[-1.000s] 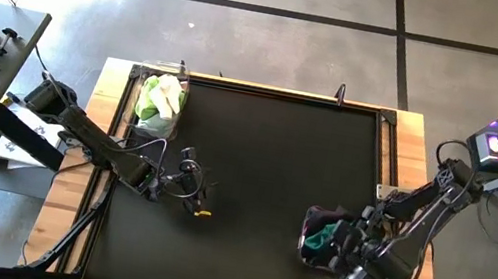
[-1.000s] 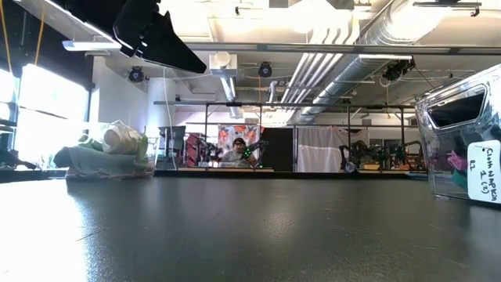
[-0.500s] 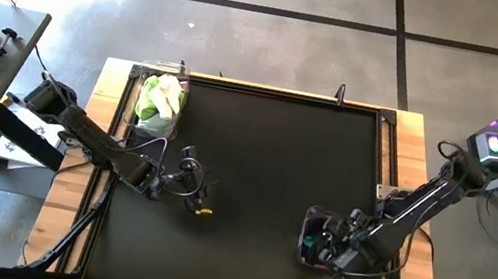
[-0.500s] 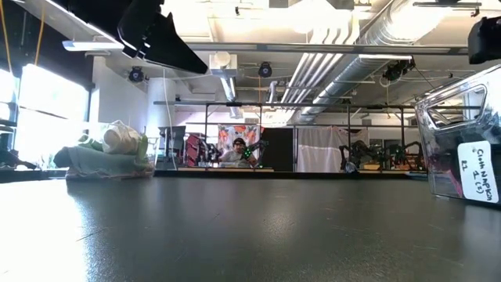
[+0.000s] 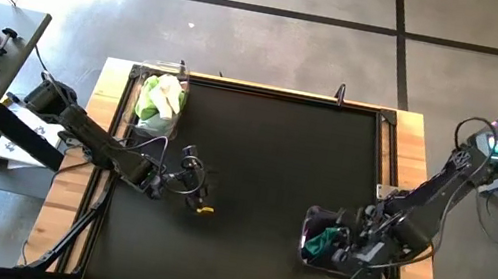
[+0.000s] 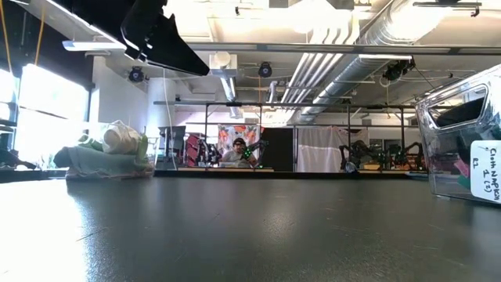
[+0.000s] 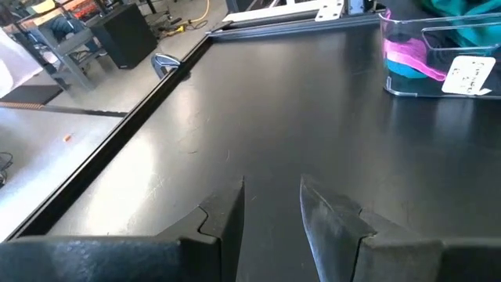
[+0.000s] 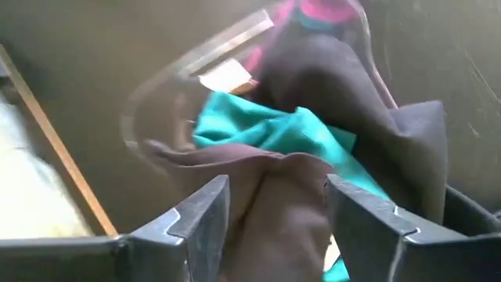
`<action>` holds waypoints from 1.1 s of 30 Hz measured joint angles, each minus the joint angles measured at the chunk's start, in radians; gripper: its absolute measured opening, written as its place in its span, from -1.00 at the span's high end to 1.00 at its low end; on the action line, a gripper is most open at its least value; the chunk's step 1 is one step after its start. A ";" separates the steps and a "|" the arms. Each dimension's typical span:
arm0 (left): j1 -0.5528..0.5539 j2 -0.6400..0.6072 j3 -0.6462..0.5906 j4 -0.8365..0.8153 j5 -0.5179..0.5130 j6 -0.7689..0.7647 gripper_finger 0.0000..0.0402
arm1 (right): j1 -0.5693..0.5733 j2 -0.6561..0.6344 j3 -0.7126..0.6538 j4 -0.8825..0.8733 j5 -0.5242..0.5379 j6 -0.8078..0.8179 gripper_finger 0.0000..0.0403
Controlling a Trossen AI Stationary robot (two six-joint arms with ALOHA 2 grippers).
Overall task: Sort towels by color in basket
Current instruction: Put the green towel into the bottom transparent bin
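Right arm backs off the dark bin; the teal cloth shows again.

Upper left of the high view: the light bin holds lime and cream towels. Left gripper waits left of centre, fingers narrowly apart, empty. Lower right: my right gripper, half a second ago over the dark bin, now hangs spread and empty above the teal towel and a dark cloth, so I judge that drop finished.
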 joint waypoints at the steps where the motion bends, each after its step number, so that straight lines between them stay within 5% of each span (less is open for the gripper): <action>1: 0.000 0.000 0.000 0.000 0.000 0.000 0.43 | 0.000 0.000 0.027 -0.012 0.005 0.000 -0.01; 8: 0.000 0.000 0.000 0.000 0.000 0.000 0.43 | -0.012 -0.002 0.075 0.027 0.268 -0.108 -0.01; 15: 0.000 0.000 0.000 0.000 0.000 0.000 0.43 | -0.171 0.001 -0.055 0.218 0.320 -0.297 -0.01; 23: 0.000 0.000 0.000 0.000 0.000 0.000 0.43 | -0.353 0.012 -0.235 0.633 0.065 -0.591 -0.01; 28: 0.000 0.000 0.000 0.000 0.000 -0.008 0.43 | -0.397 0.041 -0.252 0.565 -0.111 -0.619 -0.01; 33: 0.000 0.000 0.000 0.000 0.000 -0.009 0.43 | -0.373 0.032 -0.205 0.504 -0.117 -0.642 -0.01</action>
